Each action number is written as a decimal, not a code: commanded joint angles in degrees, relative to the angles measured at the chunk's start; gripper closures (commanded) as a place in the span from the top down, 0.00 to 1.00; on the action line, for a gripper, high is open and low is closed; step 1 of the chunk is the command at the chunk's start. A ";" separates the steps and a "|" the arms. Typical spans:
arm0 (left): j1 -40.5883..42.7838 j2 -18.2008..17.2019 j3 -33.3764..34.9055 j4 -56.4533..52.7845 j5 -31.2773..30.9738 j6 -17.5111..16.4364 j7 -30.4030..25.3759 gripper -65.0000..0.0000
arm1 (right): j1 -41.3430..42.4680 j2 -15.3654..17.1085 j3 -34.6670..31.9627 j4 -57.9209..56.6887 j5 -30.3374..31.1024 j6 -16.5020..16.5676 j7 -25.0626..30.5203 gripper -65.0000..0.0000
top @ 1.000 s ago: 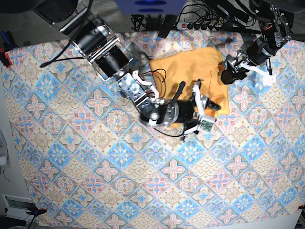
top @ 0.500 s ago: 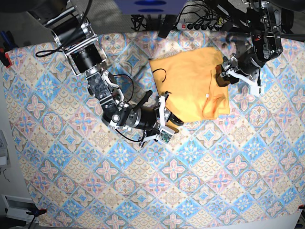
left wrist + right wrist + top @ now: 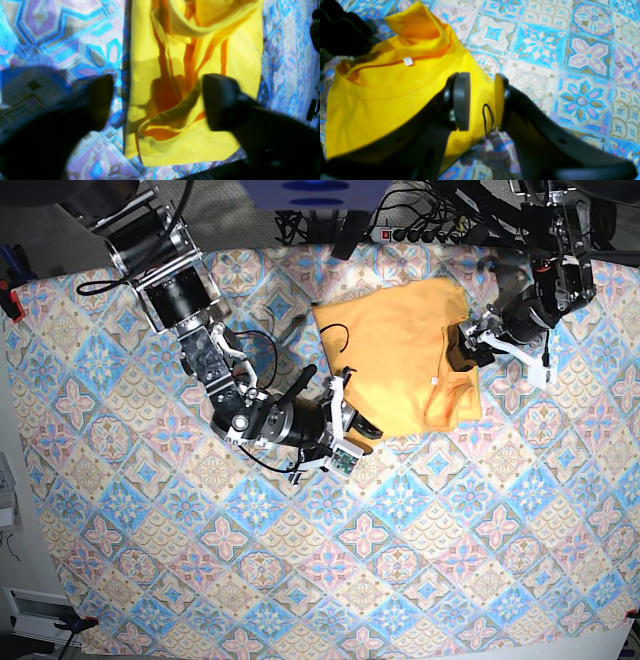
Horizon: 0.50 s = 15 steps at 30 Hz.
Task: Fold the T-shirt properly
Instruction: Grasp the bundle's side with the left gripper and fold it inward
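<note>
The yellow-orange T-shirt (image 3: 395, 345) lies folded into a rough rectangle at the upper middle of the table. Its collar with a small white label (image 3: 407, 61) is at the lower right end. My right gripper (image 3: 348, 430) is low at the shirt's lower left edge. In the right wrist view its pads (image 3: 461, 100) stand a narrow gap apart, and the shirt (image 3: 382, 100) shows through the gap, not pinched. My left gripper (image 3: 468, 345) hovers at the shirt's right edge. Seen from the left wrist, the left gripper (image 3: 157, 100) is wide open over rumpled folds of the shirt (image 3: 150, 50).
The blue-and-pink tiled tablecloth (image 3: 420, 530) covers the whole table. A power strip (image 3: 420, 232) with tangled cables lies past the far edge. A thin black cable loop (image 3: 487, 117) hangs by the right gripper's fingers. A red clamp (image 3: 10, 302) grips the left edge.
The right arm drew back to the left, from over the shirt to its lower left edge, and its jaws narrowed. The left gripper shifted slightly along the right edge.
</note>
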 commanded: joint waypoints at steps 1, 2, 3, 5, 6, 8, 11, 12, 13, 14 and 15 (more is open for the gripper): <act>-0.30 -1.06 -0.29 0.76 -0.88 -0.32 -0.86 1.00 | 1.48 -0.23 0.24 1.15 0.72 0.27 1.49 0.24; -0.47 -1.14 -0.29 0.67 -0.88 -0.32 -0.86 1.00 | 1.48 -0.23 0.24 1.15 0.72 0.27 1.49 0.24; -0.65 -1.14 -0.29 0.58 -0.79 -0.41 -0.86 1.00 | 1.48 -0.23 0.24 1.15 0.72 0.27 1.49 0.24; -1.70 -1.14 -0.21 -0.03 -0.61 -0.41 -0.86 1.00 | 1.48 -0.23 0.24 1.15 0.72 0.27 1.49 0.24; -2.50 -1.14 0.06 -0.91 -0.70 -0.41 -0.86 1.00 | 1.48 -0.23 0.24 1.15 0.72 0.27 1.49 0.24; -3.99 -1.32 1.82 -3.28 -0.70 -0.41 -0.86 1.00 | 1.48 -0.23 0.24 1.15 0.72 0.27 1.49 0.24; -5.84 -1.76 4.01 -5.92 -0.70 -0.41 -0.86 1.00 | 1.48 -0.23 0.24 1.15 0.72 0.27 1.49 0.24; -6.01 -1.76 4.81 -6.19 -0.70 -0.41 -0.86 1.00 | 1.48 -0.23 0.24 1.15 0.72 0.27 1.49 0.24; -6.19 -1.76 5.33 -6.27 -0.70 -0.41 -0.86 1.00 | 1.39 -0.23 0.24 1.15 0.72 0.27 1.49 0.24; -6.63 -1.76 5.77 -6.27 -0.70 -0.41 -0.86 1.00 | 1.39 -0.23 0.24 1.15 0.72 0.27 1.49 0.24; -7.15 -1.76 5.77 -6.36 -0.61 -0.41 -0.86 1.00 | 1.13 -0.23 0.24 1.15 0.72 0.27 1.49 0.24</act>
